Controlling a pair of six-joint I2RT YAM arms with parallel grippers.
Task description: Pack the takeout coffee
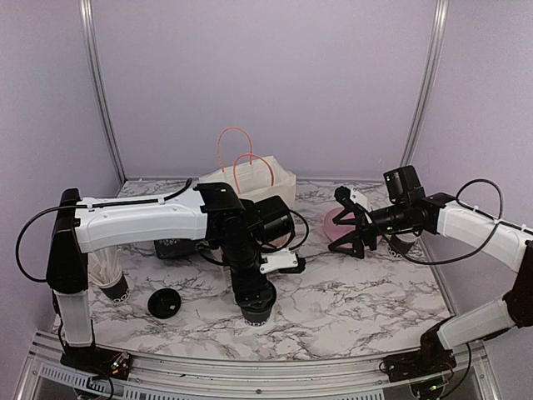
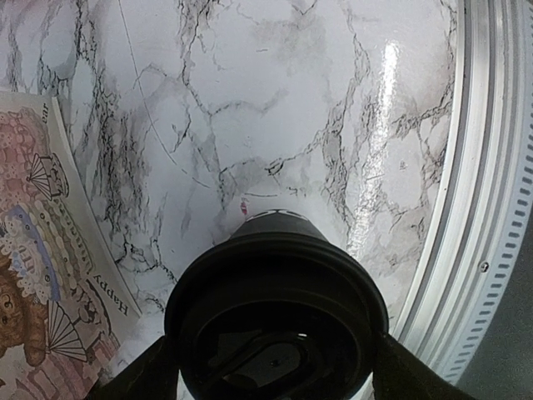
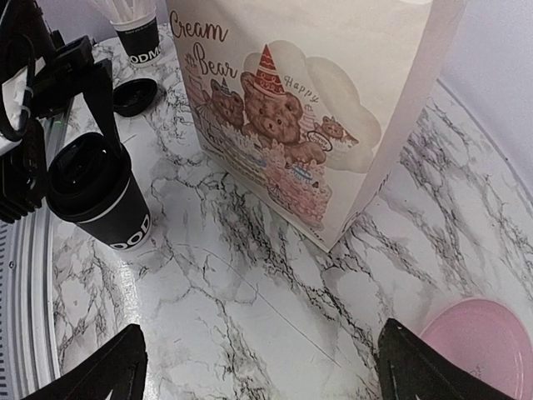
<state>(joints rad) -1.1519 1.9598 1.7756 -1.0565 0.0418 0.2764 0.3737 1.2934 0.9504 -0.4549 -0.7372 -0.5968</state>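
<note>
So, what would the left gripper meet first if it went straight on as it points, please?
The lidded coffee cup: the left gripper points down at it, fingers either side, so its lid probably comes before the table.

One black paper cup (image 3: 117, 217), upright, round black plastic lid (image 2: 275, 333) seated on top. White lettering low on its side, only partly legible. It stands on the table (image 1: 350, 292) near the front edge, about centre. A loose lid (image 1: 164, 303), round and black, lies well to its left.

Black cup (image 3: 100, 196), grey-veined white marble table (image 3: 250, 317), pink plate (image 3: 483, 342), bear-printed bag (image 3: 308, 108)
</note>
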